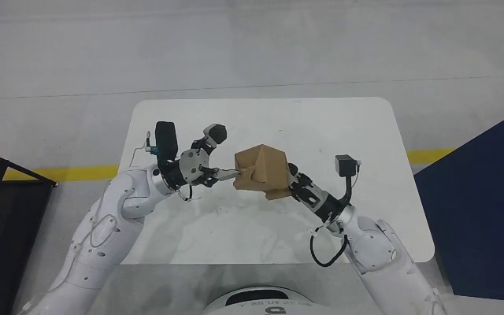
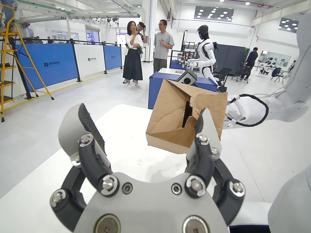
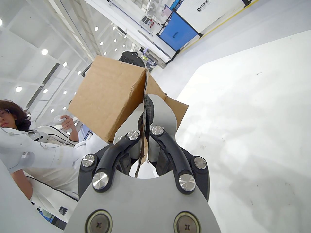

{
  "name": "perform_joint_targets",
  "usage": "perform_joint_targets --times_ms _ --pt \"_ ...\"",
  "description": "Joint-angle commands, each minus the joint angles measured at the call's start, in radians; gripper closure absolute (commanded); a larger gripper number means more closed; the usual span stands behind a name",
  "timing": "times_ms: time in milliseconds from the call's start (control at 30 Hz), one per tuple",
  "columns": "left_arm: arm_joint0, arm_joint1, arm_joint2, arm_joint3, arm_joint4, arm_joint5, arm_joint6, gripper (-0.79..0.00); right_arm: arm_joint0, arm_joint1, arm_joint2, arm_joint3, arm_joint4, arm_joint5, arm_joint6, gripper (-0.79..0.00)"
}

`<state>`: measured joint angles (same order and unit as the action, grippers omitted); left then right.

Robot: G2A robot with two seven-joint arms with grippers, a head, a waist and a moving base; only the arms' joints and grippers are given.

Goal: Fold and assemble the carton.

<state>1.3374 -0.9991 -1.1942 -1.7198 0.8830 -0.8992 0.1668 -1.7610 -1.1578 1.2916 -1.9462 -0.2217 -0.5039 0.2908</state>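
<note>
A brown cardboard carton (image 1: 264,169) can be seen roughly over the middle of the white bench (image 1: 331,126), well away from all four edges. It's only half folded up. In the left wrist view a flap is bent across the open side with a dark slit left between the panels, so that side isn't closed. The whole thing is tilted with one corner pointing up. It looks to be held up off the bench, though whether its lowest edge touches the surface can't really be told.

The right fingers (image 3: 151,107) are pinched tight on a thin cardboard edge of the carton, with the flap sandwiched flat between the two pads and no gap to speak of. In the top view that grip is found on the side of the carton facing the bench's right edge, with the arm coming in over the near right corner.

The left fingers (image 2: 90,124) are spread wide and nothing is gripped by them. One finger is parked at the carton's side facing the bench's left edge, touching it or just about. The other is stuck out in open air, well apart from the cardboard. That arm is stretched in from the left edge.
</note>
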Motion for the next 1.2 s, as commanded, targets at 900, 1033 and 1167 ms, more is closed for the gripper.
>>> perform_joint_targets --times_ms 900,1033,1167 --pt "0.037 -0.002 0.007 -0.109 0.213 0.049 -0.112 -0.785 -0.039 0.009 0.019 -0.007 -0.025 -0.01 -0.012 0.0" --pt "0.035 -0.003 -0.003 -0.111 0.184 0.087 -0.134 -0.785 -0.042 0.01 0.022 -0.007 -0.028 -0.012 -0.014 0.0" --pt "0.042 -0.003 -0.018 -0.109 0.165 0.112 -0.146 -0.785 -0.044 0.011 0.025 -0.003 -0.024 -0.019 -0.016 0.0"
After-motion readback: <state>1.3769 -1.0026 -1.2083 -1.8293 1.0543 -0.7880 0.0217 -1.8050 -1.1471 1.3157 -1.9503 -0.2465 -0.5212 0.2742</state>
